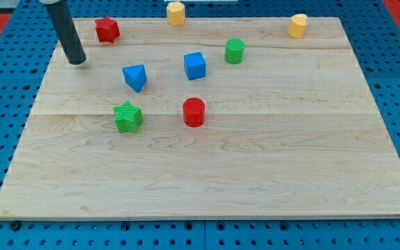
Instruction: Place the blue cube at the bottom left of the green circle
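The blue cube (195, 65) sits on the wooden board, just left of and slightly below the green circle (235, 51); a small gap separates them. My tip (78, 62) rests on the board near the view's upper left, well to the left of the blue cube. The blue triangular block (135, 77) lies between my tip and the blue cube, a little lower in the view.
A red star block (107, 29) sits close to my tip, up and to its right. A green star (128, 117) and a red cylinder (194, 112) lie mid-board. Two yellow blocks (176, 12) (298, 26) sit at the top edge.
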You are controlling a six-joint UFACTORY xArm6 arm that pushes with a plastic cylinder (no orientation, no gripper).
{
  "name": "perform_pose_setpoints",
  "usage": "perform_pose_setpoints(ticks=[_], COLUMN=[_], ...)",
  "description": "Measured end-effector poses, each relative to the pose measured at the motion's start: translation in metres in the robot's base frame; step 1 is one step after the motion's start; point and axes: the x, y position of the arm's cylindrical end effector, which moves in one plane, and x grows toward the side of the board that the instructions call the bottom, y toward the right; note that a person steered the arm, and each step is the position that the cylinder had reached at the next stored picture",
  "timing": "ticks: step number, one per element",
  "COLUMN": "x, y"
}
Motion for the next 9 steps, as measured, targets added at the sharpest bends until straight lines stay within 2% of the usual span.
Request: perform_pose_setpoints(ticks=[1,2,7,9], x=[0.0,0.004,0.001,-0.001], y=[0.001,0.051,0.067,0.183])
